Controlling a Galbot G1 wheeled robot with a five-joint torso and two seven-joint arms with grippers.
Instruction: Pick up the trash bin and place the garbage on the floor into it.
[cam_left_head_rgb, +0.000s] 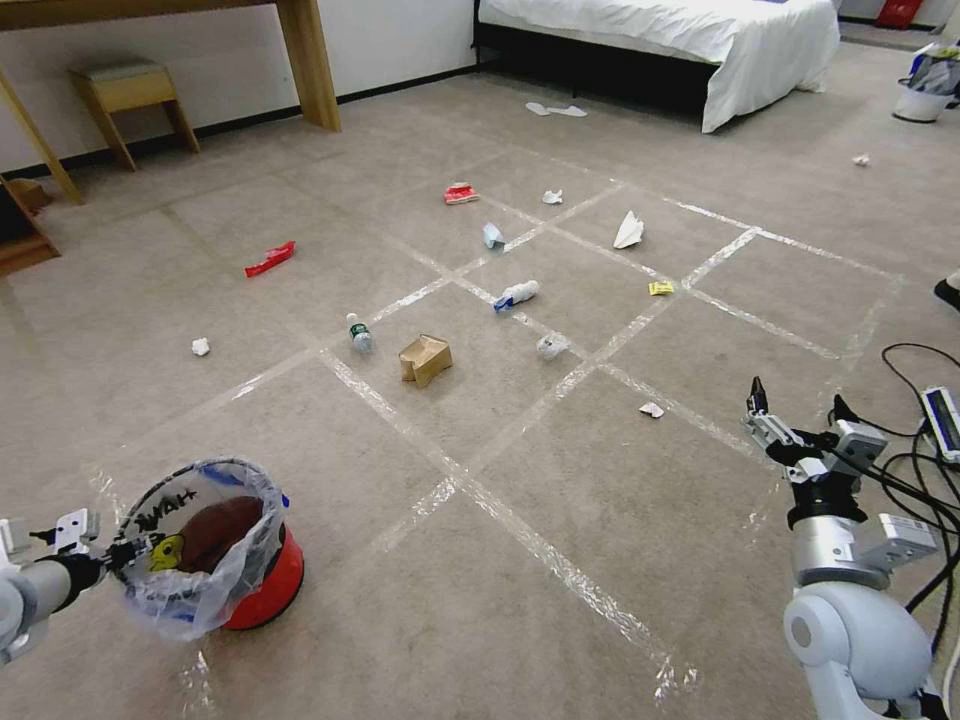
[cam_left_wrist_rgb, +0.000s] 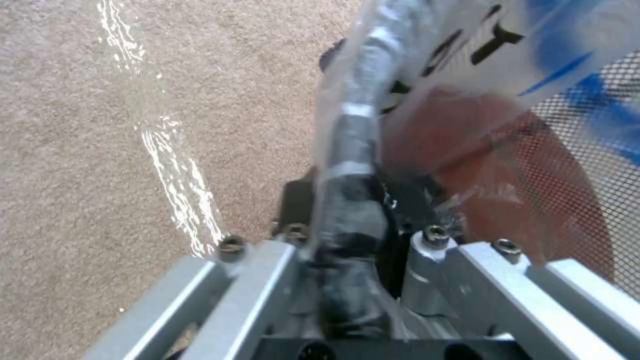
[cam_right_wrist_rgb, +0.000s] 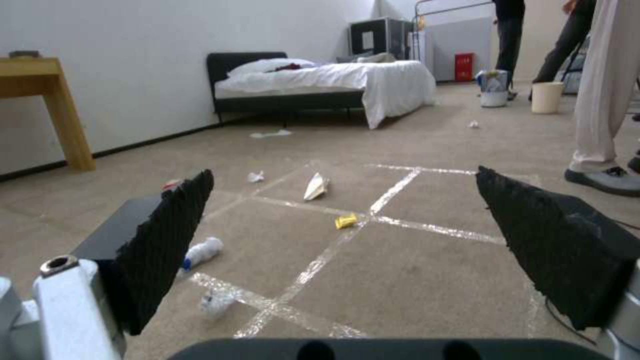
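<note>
The small round red trash bin with printed clear plastic liner (cam_left_head_rgb: 215, 545) sits tilted on the beige taped carpet floor (cam_left_head_rgb: 520, 600), its rim clamped in the left tool (cam_left_head_rgb: 125, 550). The bin pickup appears under way. The right tool (cam_left_head_rgb: 795, 410) hangs open, empty. Ahead lie one crumpled brown paper bag (cam_left_head_rgb: 425, 359) and two plastic bottles (cam_left_head_rgb: 516, 295). The next move calls for carrying the bin toward them.

a: floor (cam_left_head_rgb: 560, 640): matt short-pile carpet, rough; tape lines (cam_left_head_rgb: 520, 520) on it clear and glossy.

b: trash bin (cam_left_head_rgb: 262, 590): smooth red plastic, slight sheen. liner (cam_left_head_rgb: 205, 600) thin clear film, crinkled, printed.

a: left gripper (cam_left_wrist_rgb: 347, 210): brushed silver metal links, closed on the liner rim. right gripper (cam_right_wrist_rgb: 347, 235): pads (cam_right_wrist_rgb: 167, 240) black, ribbed, matt, set wide apart.

b: paper bag (cam_left_head_rgb: 425, 359): brown, creased, dull.
</note>
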